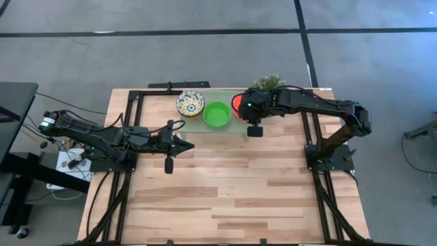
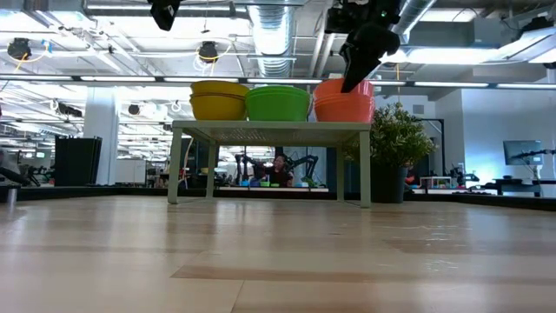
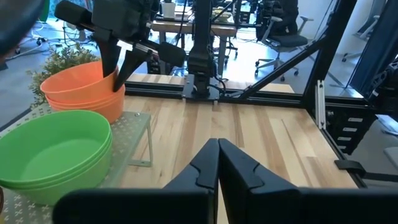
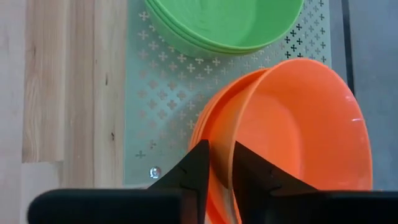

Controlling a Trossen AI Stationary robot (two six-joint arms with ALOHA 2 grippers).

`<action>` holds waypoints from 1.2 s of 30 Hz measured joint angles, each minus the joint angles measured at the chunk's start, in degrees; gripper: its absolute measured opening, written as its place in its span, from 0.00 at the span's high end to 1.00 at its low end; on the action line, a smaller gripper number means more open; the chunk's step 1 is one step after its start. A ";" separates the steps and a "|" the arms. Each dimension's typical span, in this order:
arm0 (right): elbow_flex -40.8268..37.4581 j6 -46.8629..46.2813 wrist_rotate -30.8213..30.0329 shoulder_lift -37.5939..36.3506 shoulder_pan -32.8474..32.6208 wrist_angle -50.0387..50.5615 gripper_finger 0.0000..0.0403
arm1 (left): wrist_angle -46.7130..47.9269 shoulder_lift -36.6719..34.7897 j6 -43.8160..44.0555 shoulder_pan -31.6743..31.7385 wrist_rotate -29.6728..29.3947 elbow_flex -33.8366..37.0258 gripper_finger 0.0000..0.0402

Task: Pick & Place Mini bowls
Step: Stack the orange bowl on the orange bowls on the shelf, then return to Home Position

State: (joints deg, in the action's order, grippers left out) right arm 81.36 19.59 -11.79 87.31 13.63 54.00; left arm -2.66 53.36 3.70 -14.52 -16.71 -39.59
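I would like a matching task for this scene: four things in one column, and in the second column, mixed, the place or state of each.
Things:
1. orange bowls
2. green bowls
3. patterned bowls
4. left end effector

Places or states:
A. middle stack on the perforated shelf
B. shut, over the bare wooden table
C. rim of the top one between the fingers of the right end effector
D. stack at the shelf's left end in the high view

Pairs: 1-C, 2-A, 3-D, 4-B
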 joint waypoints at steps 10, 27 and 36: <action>0.01 0.51 -0.07 0.00 -0.09 -0.03 0.78 | 0.09 0.00 0.00 0.00 0.00 0.00 0.98; 14.95 1.33 -1.34 -0.02 -5.24 8.50 0.73 | 0.12 0.00 0.00 0.00 0.00 0.00 0.98; 22.98 -7.68 -4.30 -0.75 -12.11 15.95 0.76 | 0.39 -2.83 -1.33 -0.42 0.02 0.00 0.98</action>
State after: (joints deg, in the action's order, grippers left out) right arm 104.34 11.91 -16.09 86.56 1.51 69.94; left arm -2.27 50.54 2.37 -14.94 -16.69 -39.59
